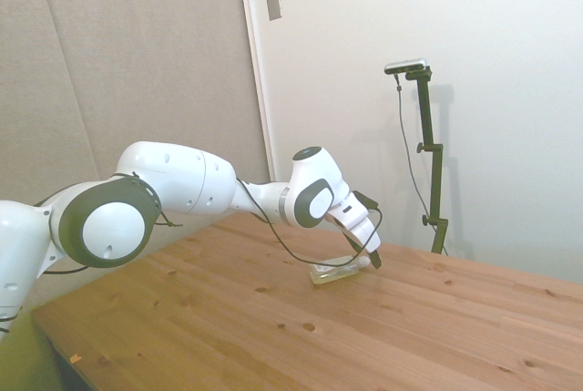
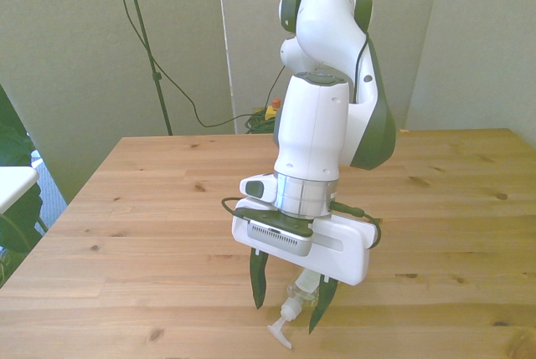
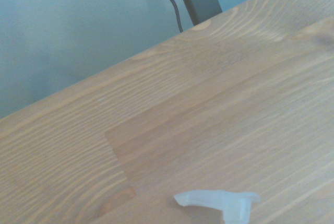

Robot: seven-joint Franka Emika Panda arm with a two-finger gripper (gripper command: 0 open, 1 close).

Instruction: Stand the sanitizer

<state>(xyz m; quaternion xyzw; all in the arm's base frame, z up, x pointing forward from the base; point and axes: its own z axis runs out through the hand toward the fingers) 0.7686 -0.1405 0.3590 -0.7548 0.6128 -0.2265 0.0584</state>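
We log the sanitizer (image 1: 339, 270) as our landmark: in the side view it lies on its side on the table (image 1: 228, 327), not upright, so the standing itself is not yet done. Reading that view from the left, the white arm reaches across the table and bends down toward the bottle; the hand (image 1: 372, 261) arrives at the bottle's pump end, low over the table and tilted. To the right of the bottle we see only bare boards. In the front view the sanitizer (image 2: 295, 309) lies between the two dark fingers, one finger (image 2: 258, 279) on the front view's left of it, the other on the front view's right, with the pump nozzle pointing out past the fingertips toward the near table edge. The hand (image 2: 287, 317) looks spread around the bottle; a gap shows beside the left finger, so we judge it straddling rather than pinching, though contact on the right finger cannot be ruled out. The wrist view catches only the white pump nozzle (image 3: 222, 201) lying on the wood. Our estimate of progress: approach and straddle complete. Remaining: close on the bottle, tip it base-down, release, and confirm it stays upright.
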